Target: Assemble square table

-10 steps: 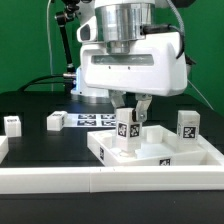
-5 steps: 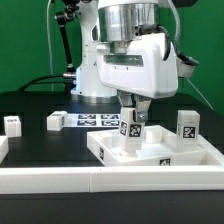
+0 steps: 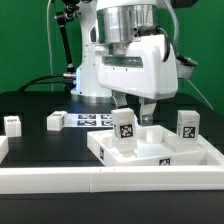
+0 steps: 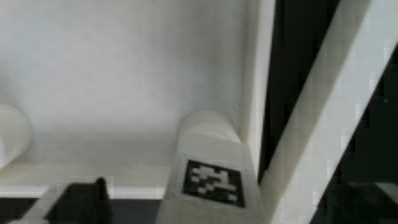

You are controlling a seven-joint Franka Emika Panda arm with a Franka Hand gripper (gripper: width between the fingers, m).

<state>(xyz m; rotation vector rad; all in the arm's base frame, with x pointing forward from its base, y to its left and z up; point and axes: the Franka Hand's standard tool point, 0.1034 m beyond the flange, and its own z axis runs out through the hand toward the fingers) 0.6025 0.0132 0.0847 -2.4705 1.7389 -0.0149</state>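
1. Long white rail (image 3: 60, 180): nearest the exterior view, lying across the front of the black surface (image 3: 35, 145).

2. Square tabletop (image 3: 190, 157): white and tray-like with a raised rim, lying flat just behind the rail.

3. Leg (image 3: 124, 138): a short white peg with its tag facing the camera. It stands upright inside the tabletop, near the corner on the exterior view's left, with its long axis vertical. The wrist view shows the same leg (image 4: 217, 150) rising from the tray floor close beside the rim.

4. Claw (image 3: 133, 108): pointing down, directly over that leg. The jaws are spread wider than the peg, with their tips about level with its top, and they grip nothing. No contact with the leg is apparent. The leg lies straight below, so any re-grip or withdrawal would probably run along the vertical.

5. Second leg (image 3: 187, 126): upright at the tabletop's far corner on the exterior view's right. Whether it stands inside or behind the rim cannot be told.

6. Third leg (image 3: 12, 124): on the surface well apart, at the exterior view's left.

7. Marker board (image 3: 92, 120): flat on the surface, behind the tabletop.
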